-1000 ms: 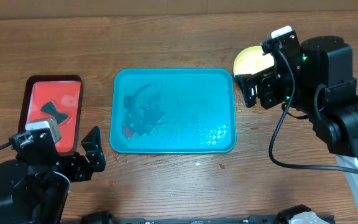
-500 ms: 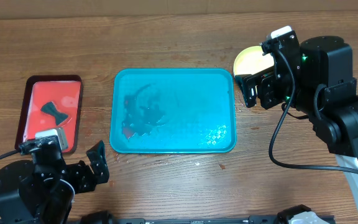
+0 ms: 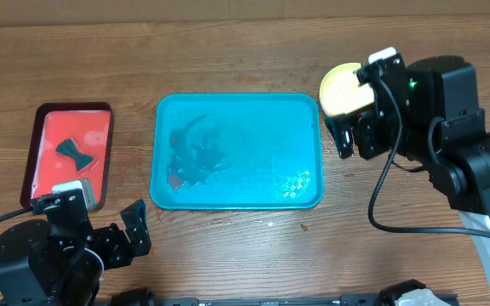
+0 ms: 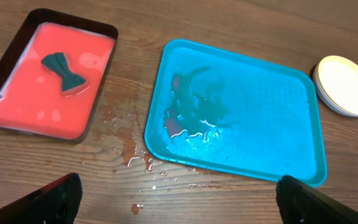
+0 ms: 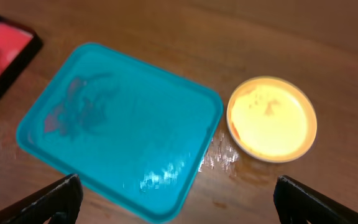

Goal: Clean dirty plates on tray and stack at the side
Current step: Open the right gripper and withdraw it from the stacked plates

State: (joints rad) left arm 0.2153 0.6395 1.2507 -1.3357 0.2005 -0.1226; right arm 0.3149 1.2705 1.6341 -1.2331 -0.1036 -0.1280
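Plates (image 5: 271, 119) are all off to the right in one stack, yellow-green one on top, so my read is the job's basically done. Going from the left: the small red tray (image 4: 55, 106) looks like it has a thin layer of liquid in it, and a dark bow-tie-shaped thing (image 4: 63, 71) lies in there. I'd guess that's the scrubber, parked where it can drip without wetting the table (image 3: 228, 42). Just below that tray, the left gripper (image 3: 133, 229) hangs near the front edge with its fingers spread wide and nothing between them. That makes sense if it has no more wiping to do. Between the two trays there's a scatter of droplets (image 4: 129, 155) on the wood, probably splash from washing. In the middle, the teal tray (image 4: 260, 112) has no plates in it, just a wet dark smear (image 4: 191, 112) on its left half with a hint of red at the edge. The stack sits on the table just past the tray's far right corner, apart from the rim, which fits the "at the side" bit. The right gripper (image 3: 344, 136) hovers just beside the stack, fingers fully apart, holding nothing, and it looks clear of the plates.
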